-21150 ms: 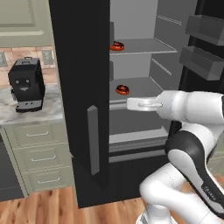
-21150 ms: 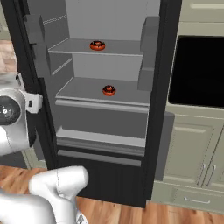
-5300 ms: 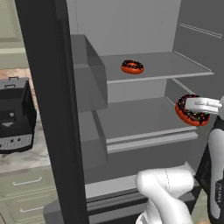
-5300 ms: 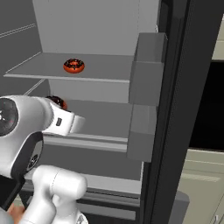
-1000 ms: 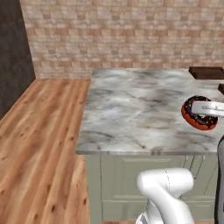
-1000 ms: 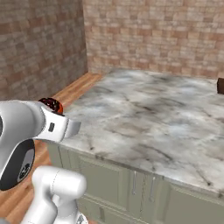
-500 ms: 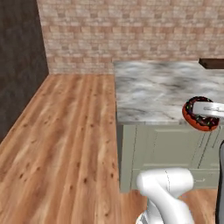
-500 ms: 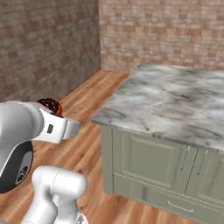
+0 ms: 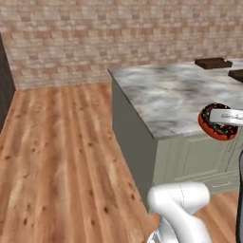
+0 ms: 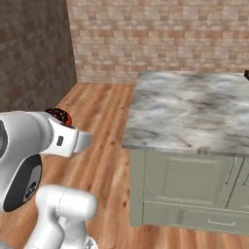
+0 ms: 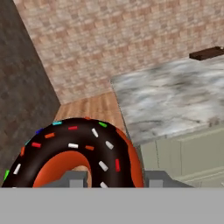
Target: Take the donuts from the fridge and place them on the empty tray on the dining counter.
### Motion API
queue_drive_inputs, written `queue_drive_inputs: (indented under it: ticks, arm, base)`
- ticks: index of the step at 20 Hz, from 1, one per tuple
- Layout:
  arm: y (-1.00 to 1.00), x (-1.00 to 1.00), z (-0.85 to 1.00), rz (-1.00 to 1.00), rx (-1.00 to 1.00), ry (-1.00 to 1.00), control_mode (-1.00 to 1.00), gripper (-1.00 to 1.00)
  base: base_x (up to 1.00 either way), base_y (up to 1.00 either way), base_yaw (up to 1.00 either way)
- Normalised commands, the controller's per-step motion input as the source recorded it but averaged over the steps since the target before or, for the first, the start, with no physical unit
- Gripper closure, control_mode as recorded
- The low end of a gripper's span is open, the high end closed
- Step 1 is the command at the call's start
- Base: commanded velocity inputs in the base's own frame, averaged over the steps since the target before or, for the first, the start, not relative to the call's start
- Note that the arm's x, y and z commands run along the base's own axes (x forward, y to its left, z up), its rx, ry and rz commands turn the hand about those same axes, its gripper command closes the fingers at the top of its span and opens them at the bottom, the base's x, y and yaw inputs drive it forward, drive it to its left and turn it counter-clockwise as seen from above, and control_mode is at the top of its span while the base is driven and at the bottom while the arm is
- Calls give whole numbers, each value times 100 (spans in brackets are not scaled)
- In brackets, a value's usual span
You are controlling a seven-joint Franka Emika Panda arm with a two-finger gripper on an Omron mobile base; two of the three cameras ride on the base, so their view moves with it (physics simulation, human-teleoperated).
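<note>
One donut [image 11: 87, 144], with dark icing, coloured sprinkles and an orange-red side, sits between my gripper's [image 11: 114, 179] fingertips; the gripper is shut on it. From the left base view the donut [image 9: 216, 127] hangs at the right, in front of the near edge of the dining counter [image 9: 166, 97], with the gripper [image 9: 224, 117] across it. From the right base view the donut [image 10: 58, 115] peeks over the forearm. A dark brown tray [image 9: 213, 62] lies at the counter's far end, and a second dark piece [image 9: 237, 74] lies at the right edge. I cannot tell which is empty. The fridge is out of view.
Wooden floor [image 9: 57, 156] stretches left of the counter up to a brick wall [image 9: 109, 33]. A darker wall [image 10: 29, 53] stands on the left. The counter's grey-green base has panelled fronts [image 10: 194, 187] facing me. The tray [image 11: 208, 53] also shows far off in the hand view.
The whole picture has shifted as the base turned: the counter now sits further right and nearer, with more floor showing. The donut stays in the gripper at the same height.
</note>
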Motion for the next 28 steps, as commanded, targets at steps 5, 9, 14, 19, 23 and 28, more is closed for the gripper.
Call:
queue_drive_inputs:
  ticks: [5, 9, 14, 19, 23, 28]
  arm:
    - [0, 0, 0, 0, 0, 0, 100, 100]
    - [0, 0, 0, 0, 0, 0, 100, 100]
    - [0, 0, 0, 0, 0, 0, 100, 100]
    - [0, 0, 0, 0, 0, 0, 100, 100]
    - [0, 0, 0, 0, 0, 0, 100, 100]
    - [0, 0, 0, 0, 0, 0, 100, 100]
  base:
    - [54, 100, -39]
    - [58, 100, -25]
    - [100, 100, -31]
    - [100, 100, -29]
    - [100, 100, -32]
    - [100, 100, -33]
